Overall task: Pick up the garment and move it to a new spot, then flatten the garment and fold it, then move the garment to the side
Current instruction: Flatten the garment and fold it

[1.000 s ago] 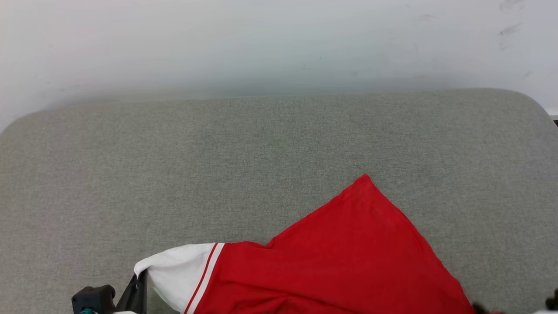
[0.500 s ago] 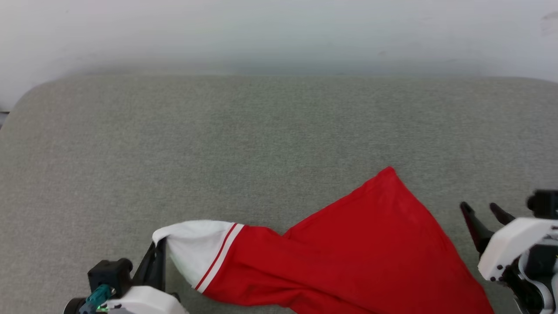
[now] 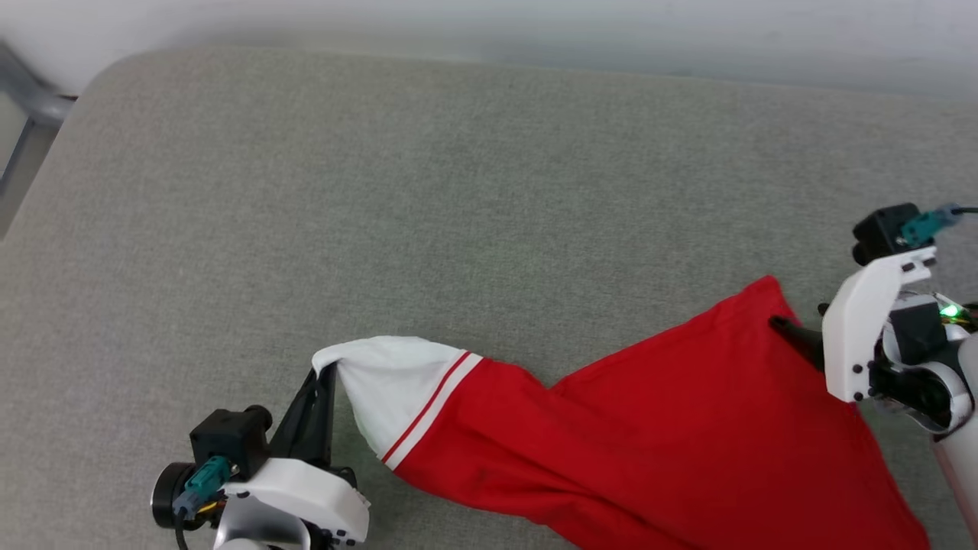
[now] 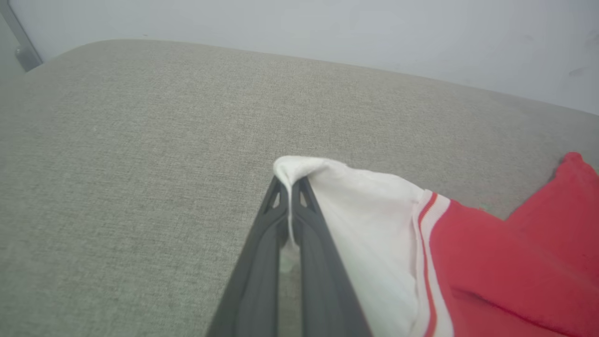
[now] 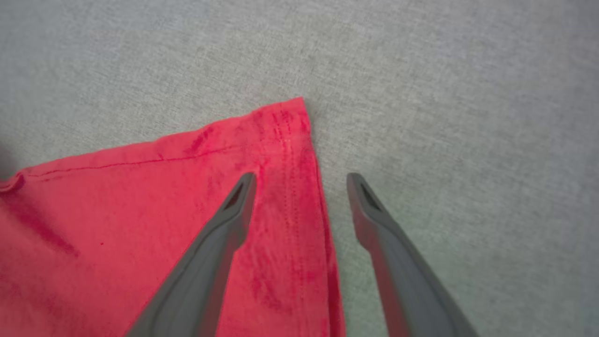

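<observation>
Red garment lies on grey upholstery; I note left gripper pinching its white sleeve end, right gripper spread astride its corner hem.

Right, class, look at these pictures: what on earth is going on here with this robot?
A two-armed robot is handling a bright red soft fabric shirt with white, striped sleeve ends, lying on a grey fabric-covered surface. Its left gripper is shut on the white sleeve end. Its right gripper is open, one finger over the hemmed red corner, the other over the grey surface, not yet gripping.
</observation>
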Robot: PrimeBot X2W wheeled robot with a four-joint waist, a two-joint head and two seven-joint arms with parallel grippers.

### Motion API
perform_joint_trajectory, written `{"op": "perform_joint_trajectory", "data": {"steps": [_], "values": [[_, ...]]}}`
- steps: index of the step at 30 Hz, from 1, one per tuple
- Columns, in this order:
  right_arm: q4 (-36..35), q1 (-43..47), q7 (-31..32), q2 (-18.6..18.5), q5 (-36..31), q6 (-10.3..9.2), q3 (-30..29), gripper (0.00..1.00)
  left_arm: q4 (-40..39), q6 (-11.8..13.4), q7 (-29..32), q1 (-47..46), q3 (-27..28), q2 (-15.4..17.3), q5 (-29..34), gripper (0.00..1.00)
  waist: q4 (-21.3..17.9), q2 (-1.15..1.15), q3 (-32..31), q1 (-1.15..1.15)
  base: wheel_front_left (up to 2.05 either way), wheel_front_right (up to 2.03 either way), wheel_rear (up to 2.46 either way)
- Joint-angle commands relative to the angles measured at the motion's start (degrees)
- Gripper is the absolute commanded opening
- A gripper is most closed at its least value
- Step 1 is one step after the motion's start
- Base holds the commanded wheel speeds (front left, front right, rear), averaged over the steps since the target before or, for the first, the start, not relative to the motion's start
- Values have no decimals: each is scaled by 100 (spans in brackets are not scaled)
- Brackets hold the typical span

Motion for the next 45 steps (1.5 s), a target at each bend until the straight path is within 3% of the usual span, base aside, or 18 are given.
{"op": "perform_joint_trajectory", "data": {"steps": [1,11,13,22,29,36,45], "values": [[62,-114,65,-42,16,-4,89,100,20,-28,-50,-85,6,1,8,0,112,0,124,-1,0,0,0],[951,-135,858,-108,751,6,1394,100,294,-110,-240,-235,-62,-131,-96,0,231,0,293,-1,0,0,0],[1016,-103,865,-102,929,6,1529,0,337,-126,-262,-241,-61,-134,-120,0,217,0,301,-1,0,0,0],[863,-765,-76,-364,1089,-8,1421,0,414,-107,-351,-349,70,-33,-178,0,35,0,29,-1,0,0,0],[1025,-1053,-769,-272,807,-6,1152,0,345,-166,-236,-799,180,249,-99,0,-245,0,-369,-1,0,0,0],[1334,-1510,-1261,-5,330,-6,746,0,533,-383,86,-2008,150,512,17,0,-519,0,-581,-1,0,0,0],[1792,-2678,-1977,388,-215,-6,305,0,1643,-659,675,-4201,77,639,116,0,-813,0,-490,-1,0,0,0]]}}
